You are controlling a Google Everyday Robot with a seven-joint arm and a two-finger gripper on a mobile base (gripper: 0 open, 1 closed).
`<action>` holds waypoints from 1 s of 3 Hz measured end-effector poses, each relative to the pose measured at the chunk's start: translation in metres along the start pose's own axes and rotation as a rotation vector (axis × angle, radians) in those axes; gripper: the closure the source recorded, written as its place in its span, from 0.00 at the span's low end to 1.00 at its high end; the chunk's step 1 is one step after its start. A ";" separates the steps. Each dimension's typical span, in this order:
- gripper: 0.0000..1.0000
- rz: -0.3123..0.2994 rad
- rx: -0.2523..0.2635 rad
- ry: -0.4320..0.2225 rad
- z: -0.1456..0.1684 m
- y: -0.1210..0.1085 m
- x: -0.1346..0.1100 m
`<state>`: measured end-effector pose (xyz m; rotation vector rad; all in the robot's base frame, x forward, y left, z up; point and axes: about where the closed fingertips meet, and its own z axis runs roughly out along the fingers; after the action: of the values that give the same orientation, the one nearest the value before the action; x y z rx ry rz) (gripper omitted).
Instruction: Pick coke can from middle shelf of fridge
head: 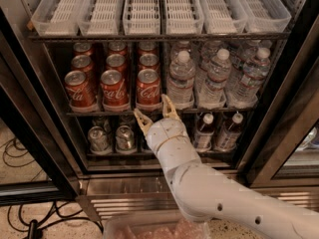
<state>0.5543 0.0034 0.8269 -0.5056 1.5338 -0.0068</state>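
The fridge stands open before me. Its middle shelf holds several red coke cans in three lanes on the left. The front right coke can is nearest my gripper. My gripper is open and empty, its two tan fingertips spread just below and in front of that can, at the height of the shelf's front bar. My white arm reaches up from the lower right and hides part of the bottom shelf.
Clear water bottles fill the right of the middle shelf. White slotted trays sit on the rack above. Silver cans and small bottles stand on the bottom shelf. Cables lie on the floor at left.
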 end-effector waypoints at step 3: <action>0.44 0.015 0.034 -0.016 0.046 -0.010 -0.002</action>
<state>0.6013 0.0090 0.8304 -0.4664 1.5193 -0.0175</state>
